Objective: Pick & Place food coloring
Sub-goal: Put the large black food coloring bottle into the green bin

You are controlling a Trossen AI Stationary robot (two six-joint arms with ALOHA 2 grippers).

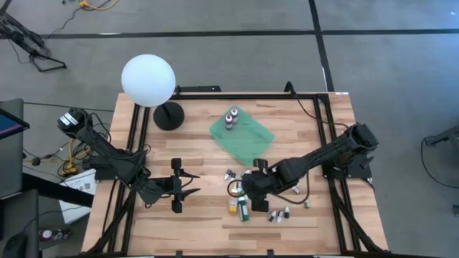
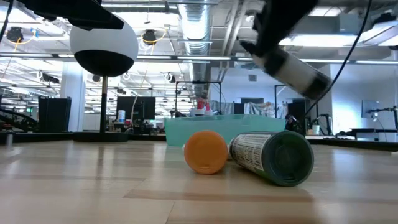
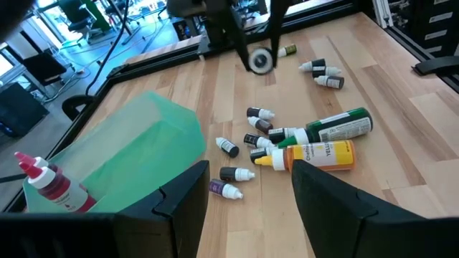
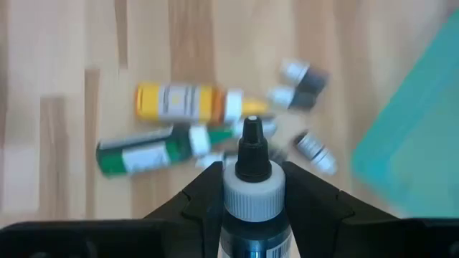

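One bottle (image 4: 247, 190) pinched in my right gripper (image 4: 247, 215), white collar and black tip up, lifted above the scattered food coloring (image 1: 247, 201). Yellow bottle (image 4: 188, 101) and green bottle (image 4: 154, 153) lie below. Carry step; next, swing far toward the green tray (image 1: 244, 134). Left gripper (image 1: 188, 185) waits, spread.

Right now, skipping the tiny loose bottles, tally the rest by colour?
yellow bottle, lying on the table: 1
green bottle, lying beside it: 1
red bottles in the green tray: 2
dark bottle in the right gripper: 1
Total: 5
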